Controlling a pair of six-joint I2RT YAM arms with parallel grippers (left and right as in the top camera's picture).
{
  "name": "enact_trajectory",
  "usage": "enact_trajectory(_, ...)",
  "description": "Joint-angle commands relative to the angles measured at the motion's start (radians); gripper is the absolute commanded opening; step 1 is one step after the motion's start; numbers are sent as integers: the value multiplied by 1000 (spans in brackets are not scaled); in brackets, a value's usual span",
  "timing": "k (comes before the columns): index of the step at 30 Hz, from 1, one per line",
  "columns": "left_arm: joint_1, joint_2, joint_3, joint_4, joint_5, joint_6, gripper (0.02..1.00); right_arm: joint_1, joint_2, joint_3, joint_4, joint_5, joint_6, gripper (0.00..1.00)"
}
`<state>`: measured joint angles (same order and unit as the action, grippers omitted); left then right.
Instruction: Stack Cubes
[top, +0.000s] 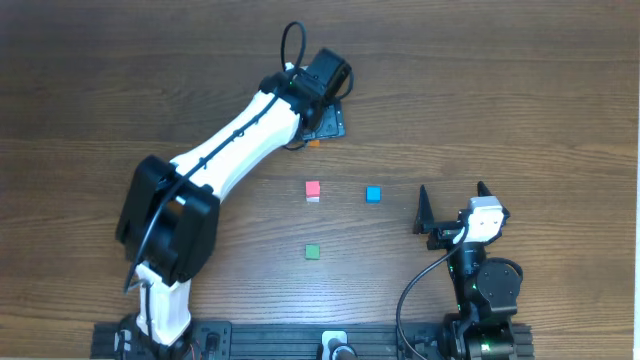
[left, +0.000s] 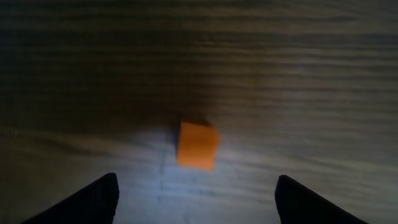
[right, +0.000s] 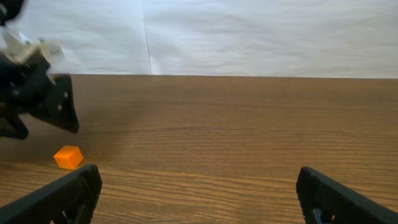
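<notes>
Orange cube (left: 197, 145) lies on the table (left: 298, 74) under the left hand (left: 196, 186), which is released and empty. It should advance slightly, centre over the cube, square up to its faces, then descend and clench. Right hand (top: 452, 195) rests released.

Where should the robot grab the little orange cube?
By two opposite flat sides of the orange cube, coming straight down from above. It sits flat on the table, and the left gripper hangs open over it. The cube looks slightly turned, so twisting the gripper to match probably helps.
</notes>
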<state>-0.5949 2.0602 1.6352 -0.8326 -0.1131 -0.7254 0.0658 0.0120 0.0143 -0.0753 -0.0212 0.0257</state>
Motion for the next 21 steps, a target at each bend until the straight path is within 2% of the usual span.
enact_trajectory(1,8,85,11,37,5,64,801,-6,-6,-9,2,-8,2,993)
enact_trajectory(10,8,134,12,63,5,68,766,-6,-6,-9,2,-8,2,991)
enact_trajectory(13,8,135,13,63,6,68,673,-6,-6,-9,2,-8,2,993)
enact_trajectory(15,8,135,13,62,8,68,562,-6,-6,-9,2,-8,2,993)
enact_trajectory(18,3,136,13,59,8,69,461,-6,-6,-9,2,-8,3,991)
enact_trajectory(21,3,136,12,59,8,71,419,-6,-6,-9,2,-8,2,993)
